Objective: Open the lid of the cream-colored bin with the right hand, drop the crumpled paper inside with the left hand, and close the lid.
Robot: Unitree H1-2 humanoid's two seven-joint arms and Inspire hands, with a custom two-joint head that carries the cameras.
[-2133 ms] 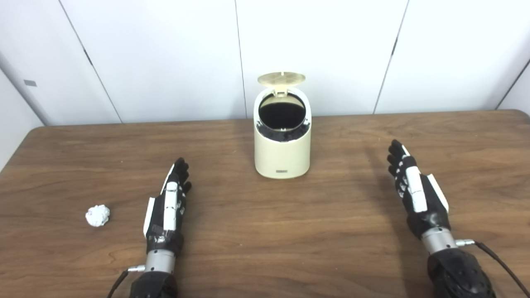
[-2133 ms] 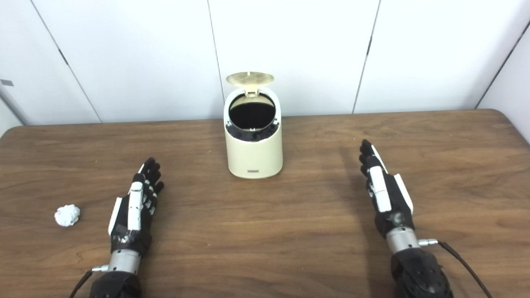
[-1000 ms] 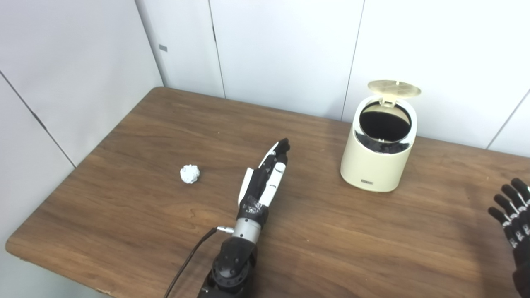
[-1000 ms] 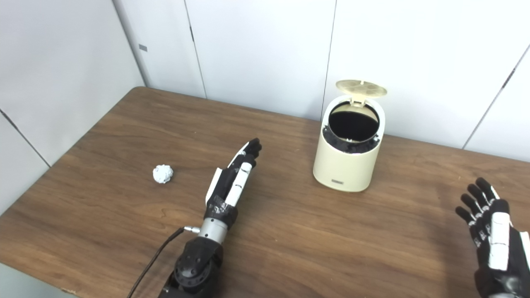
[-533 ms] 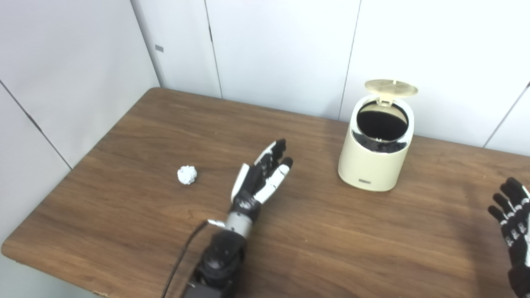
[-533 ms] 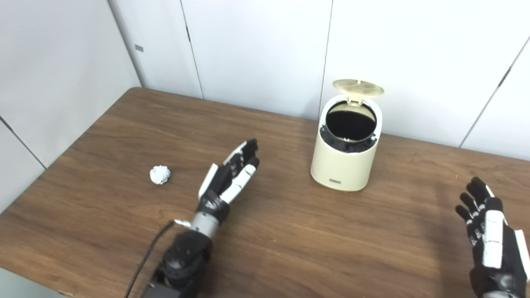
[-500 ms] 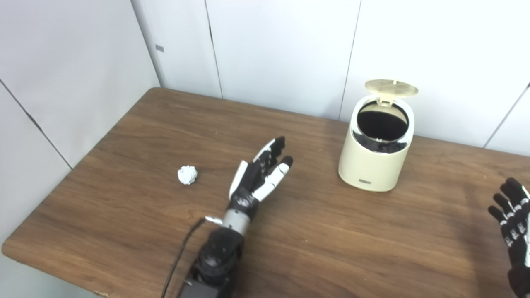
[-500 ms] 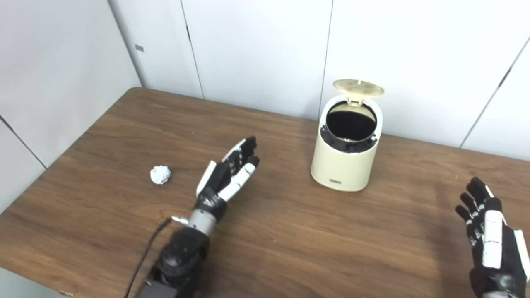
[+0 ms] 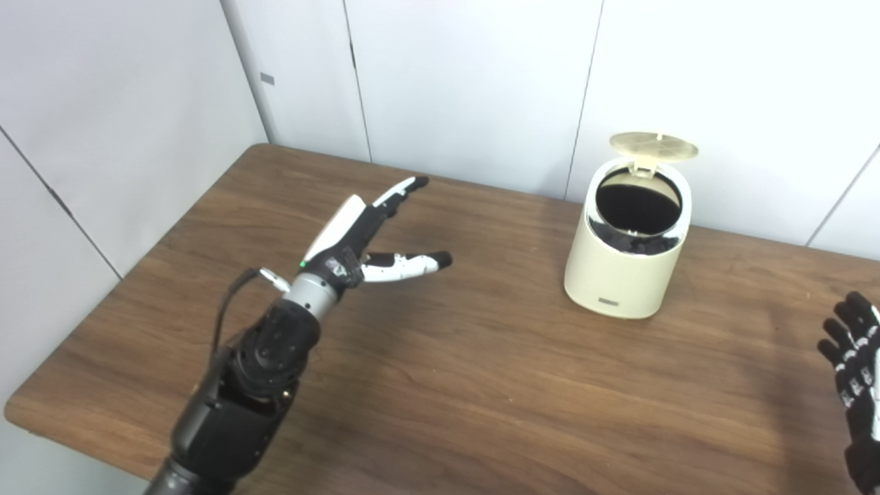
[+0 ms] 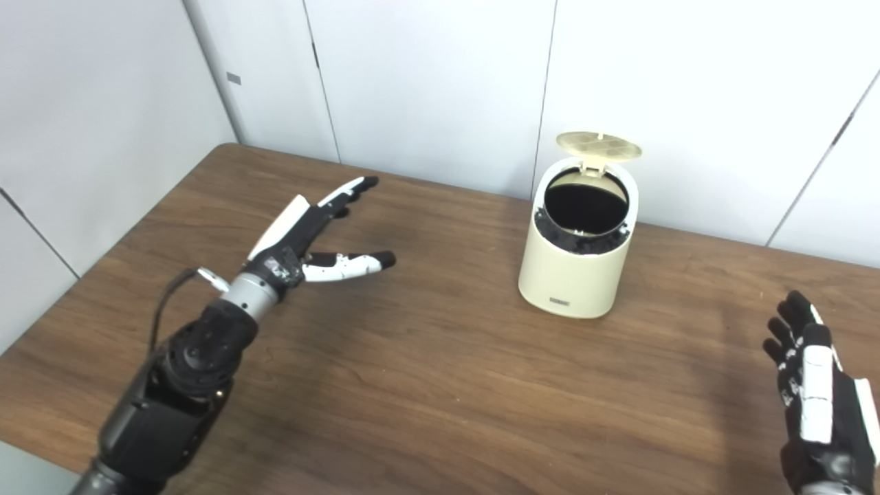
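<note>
The cream-colored bin [image 9: 622,275] stands upright near the back of the wooden table [image 9: 522,385]. Its round lid [image 9: 653,146] is tipped up and the dark inside shows. My left hand [image 9: 364,237] hangs above the table well left of the bin, open, with fingers stretched forward and thumb spread out to the right. I see no crumpled paper in either view; the left wrist and forearm [image 10: 227,309] cover the spot where it lay. My right hand [image 10: 815,392] is open at the lower right edge, far right of the bin, holding nothing.
White wall panels [image 9: 467,82] rise behind the table and along its left side. The table's left corner and front-left edge [image 9: 41,419] lie close beside my left arm. A black cable [image 9: 223,316] loops from the left wrist.
My left hand has risen and swung left and back, spreading its thumb; the paper ball, visible half a second ago, is now hidden behind that wrist. The right hand and the bin have not moved.
</note>
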